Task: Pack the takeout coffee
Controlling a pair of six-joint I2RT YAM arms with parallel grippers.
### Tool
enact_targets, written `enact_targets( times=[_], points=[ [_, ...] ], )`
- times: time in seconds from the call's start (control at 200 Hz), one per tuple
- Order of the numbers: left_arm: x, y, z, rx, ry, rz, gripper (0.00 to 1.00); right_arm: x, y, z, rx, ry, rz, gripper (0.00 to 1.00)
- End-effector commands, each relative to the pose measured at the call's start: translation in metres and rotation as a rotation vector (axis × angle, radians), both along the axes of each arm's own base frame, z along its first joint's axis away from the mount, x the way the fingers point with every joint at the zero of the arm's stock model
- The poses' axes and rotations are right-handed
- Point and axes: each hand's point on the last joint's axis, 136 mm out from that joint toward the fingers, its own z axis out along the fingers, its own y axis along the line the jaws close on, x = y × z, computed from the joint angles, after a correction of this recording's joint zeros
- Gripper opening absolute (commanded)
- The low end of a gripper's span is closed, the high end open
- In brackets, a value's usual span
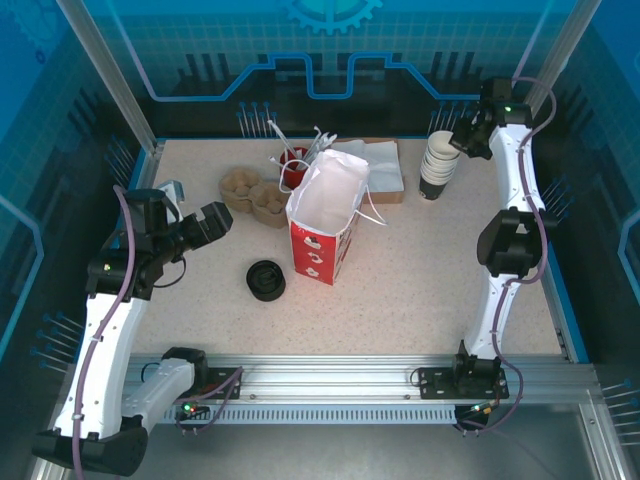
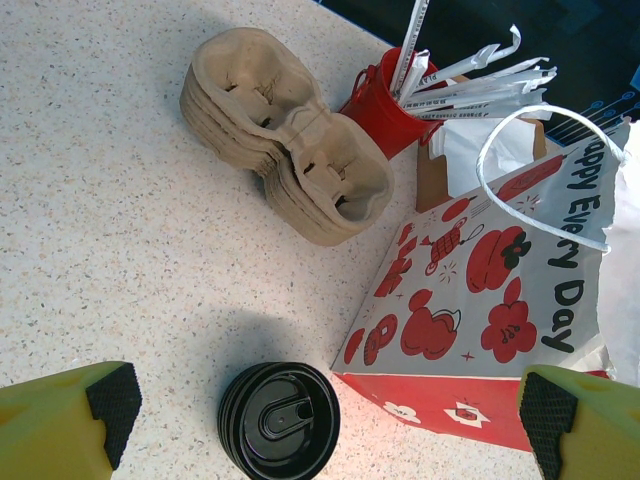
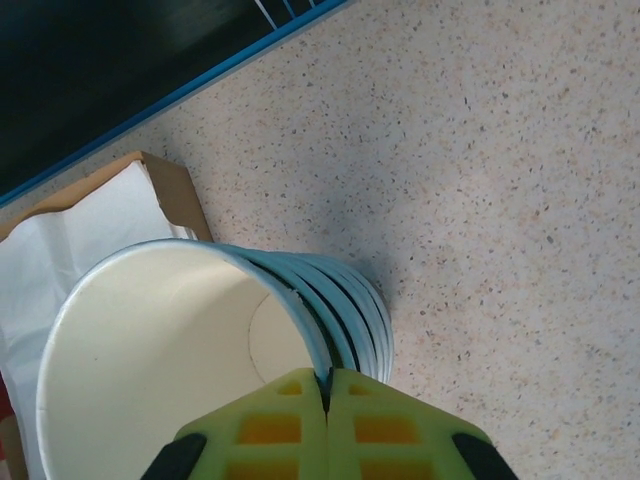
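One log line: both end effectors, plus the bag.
left end effector: open, empty, facing black round plastic lid | right end effector: shut on rim of top white-lined paper cup | red-and-white paper bag: upright, open

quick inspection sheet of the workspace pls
surface: speckled tabletop, no spills seen
job's things: paper bag upright, mouth open
also for the job: black lid, pulp carriers, red cup of wrapped straws, napkins, cup stack
end effectors: left end effector open, empty; right end effector shut on cup stack's top rim
cables: purple cables along both arms, clear of items
surroundings: blue panels, aluminium rail
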Motion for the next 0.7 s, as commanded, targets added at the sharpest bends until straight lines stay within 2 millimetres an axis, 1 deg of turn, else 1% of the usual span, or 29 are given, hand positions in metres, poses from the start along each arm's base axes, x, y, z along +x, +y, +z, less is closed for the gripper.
enact_targets(
  times=[0.0,0.07,0.15,0.195,0.275,0.365,0.45,0.53,0.61,0.695],
  points=[
    [-0.008,-0.006,0.004,-0.032,0.003,-0.021,0.99,-0.004,-0.004,0.024,0.015,-0.037,0.001,0.0],
    [-0.01,-0.007,0.006,-0.037,-0.004,-0.025,0.99,-0.007,-0.003,0.041,0.014,-0.069,0.003,0.0],
    [-0.012,-0.008,0.008,-0.043,-0.01,-0.029,0.99,-0.014,0.0,0.066,0.02,-0.117,0.011,0.0],
    [-0.013,-0.009,0.01,-0.046,-0.014,-0.032,0.99,-0.016,0.007,0.07,0.064,-0.128,0.022,0.0],
    [-0.015,-0.01,0.013,-0.052,-0.016,-0.038,0.99,-0.023,0.012,0.082,0.068,-0.142,0.033,0.0],
    [-0.018,-0.011,0.015,-0.054,-0.018,-0.046,0.99,-0.033,0.016,0.101,0.082,-0.178,0.042,0.0],
    [-0.021,-0.012,0.016,-0.061,-0.018,-0.049,0.99,-0.046,0.021,0.126,0.09,-0.228,0.053,0.0],
    [-0.024,-0.015,0.017,-0.075,-0.021,-0.058,0.99,-0.059,0.025,0.145,0.093,-0.268,0.061,0.0],
    [-0.027,-0.016,0.017,-0.084,-0.024,-0.066,0.99,-0.076,0.029,0.166,0.099,-0.313,0.073,0.0],
    [-0.03,-0.019,0.018,-0.095,-0.028,-0.077,0.99,-0.094,0.036,0.182,0.105,-0.35,0.092,0.0]
  ],
)
